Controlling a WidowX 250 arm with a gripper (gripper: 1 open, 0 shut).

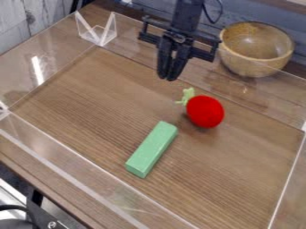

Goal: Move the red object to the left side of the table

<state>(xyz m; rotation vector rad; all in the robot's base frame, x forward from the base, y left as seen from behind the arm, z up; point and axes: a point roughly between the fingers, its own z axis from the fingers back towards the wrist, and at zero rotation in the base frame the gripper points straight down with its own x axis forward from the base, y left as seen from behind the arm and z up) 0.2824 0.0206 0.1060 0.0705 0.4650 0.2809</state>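
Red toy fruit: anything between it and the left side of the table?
The light-green rectangular block lies just left and nearer the camera than the round red toy fruit with green stem; a straight leftward path looks clear.
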